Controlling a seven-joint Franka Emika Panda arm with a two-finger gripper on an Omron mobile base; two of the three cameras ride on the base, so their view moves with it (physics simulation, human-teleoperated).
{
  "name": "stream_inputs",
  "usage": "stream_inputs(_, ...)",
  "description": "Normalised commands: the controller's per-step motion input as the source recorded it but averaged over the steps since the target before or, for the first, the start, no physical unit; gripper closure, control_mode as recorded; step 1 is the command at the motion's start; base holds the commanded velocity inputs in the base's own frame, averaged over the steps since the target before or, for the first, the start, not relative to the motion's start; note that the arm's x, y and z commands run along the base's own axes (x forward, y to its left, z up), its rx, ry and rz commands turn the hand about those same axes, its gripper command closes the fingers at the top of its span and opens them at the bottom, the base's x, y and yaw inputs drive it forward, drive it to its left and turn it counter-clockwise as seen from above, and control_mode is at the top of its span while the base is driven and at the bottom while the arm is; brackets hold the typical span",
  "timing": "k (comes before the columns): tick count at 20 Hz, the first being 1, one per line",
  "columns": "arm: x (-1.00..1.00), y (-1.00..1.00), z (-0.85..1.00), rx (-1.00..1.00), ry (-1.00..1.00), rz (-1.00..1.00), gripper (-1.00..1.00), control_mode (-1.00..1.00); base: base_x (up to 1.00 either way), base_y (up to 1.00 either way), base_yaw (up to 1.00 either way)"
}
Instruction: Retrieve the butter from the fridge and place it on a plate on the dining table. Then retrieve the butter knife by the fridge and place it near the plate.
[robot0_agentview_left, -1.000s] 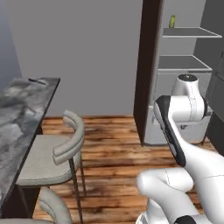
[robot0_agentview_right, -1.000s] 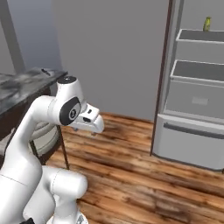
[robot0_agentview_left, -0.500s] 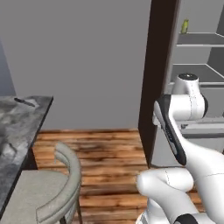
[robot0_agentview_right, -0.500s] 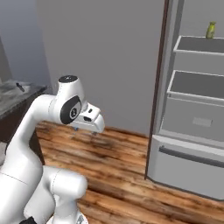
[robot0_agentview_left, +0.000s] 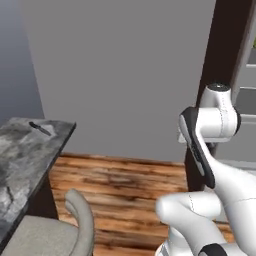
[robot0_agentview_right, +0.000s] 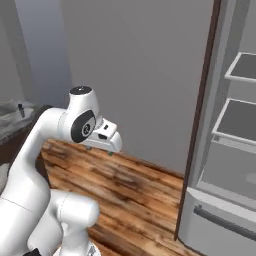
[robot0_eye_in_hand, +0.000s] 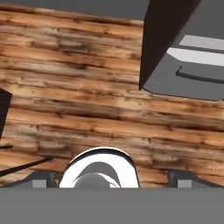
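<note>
The butter knife (robot0_agentview_left: 41, 128), slim and dark, lies on the far corner of the dining table (robot0_agentview_left: 25, 160), to the left of the arm; it shows again as the butter knife (robot0_agentview_right: 21, 109) on the dining table (robot0_agentview_right: 9, 125). The fridge (robot0_agentview_right: 235, 165) stands open on the right, a green bottle partly in view on its upper shelf. My gripper (robot0_agentview_right: 99, 150) hangs over the wooden floor with its fingers pointing down, between table and fridge. In the hand view the gripper (robot0_eye_in_hand: 111, 178) is open with nothing between its fingertips (robot0_eye_in_hand: 41, 177). The butter and the plate are out of view.
A grey chair (robot0_agentview_left: 60, 230) stands at the table's near side. The fridge's dark-brown side panel (robot0_agentview_left: 220, 55) rises just right of the arm. Its lower drawer (robot0_eye_in_hand: 192, 57) is close to the hand. A plain grey wall (robot0_agentview_left: 125, 75) is ahead.
The whole picture has shifted: the base has driven closer to the wall, so table and fridge now look larger and sit further toward the edges. The arm's pose and the open gripper are unchanged.
</note>
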Motion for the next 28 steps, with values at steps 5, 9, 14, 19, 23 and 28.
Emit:
stream_inputs(5,0.0,0.0,0.0,0.0,0.0,0.0,-1.0,1.0,0.34,-0.14,0.62)
stream_inputs(9,0.0,0.0,0.0,0.0,0.0,0.0,-1.0,1.0,0.04,0.02,0.62)
stream_inputs(14,0.0,0.0,0.0,0.0,0.0,0.0,-1.0,1.0,0.06,0.02,0.6)
stream_inputs(19,0.0,0.0,0.0,0.0,0.0,0.0,-1.0,1.0,0.26,-0.02,0.55)
stream_inputs(23,0.0,0.0,0.0,0.0,0.0,0.0,-1.0,1.0,0.27,-0.01,0.37)
stream_inputs(28,0.0,0.0,0.0,0.0,0.0,0.0,-1.0,1.0,0.69,-0.06,0.13)
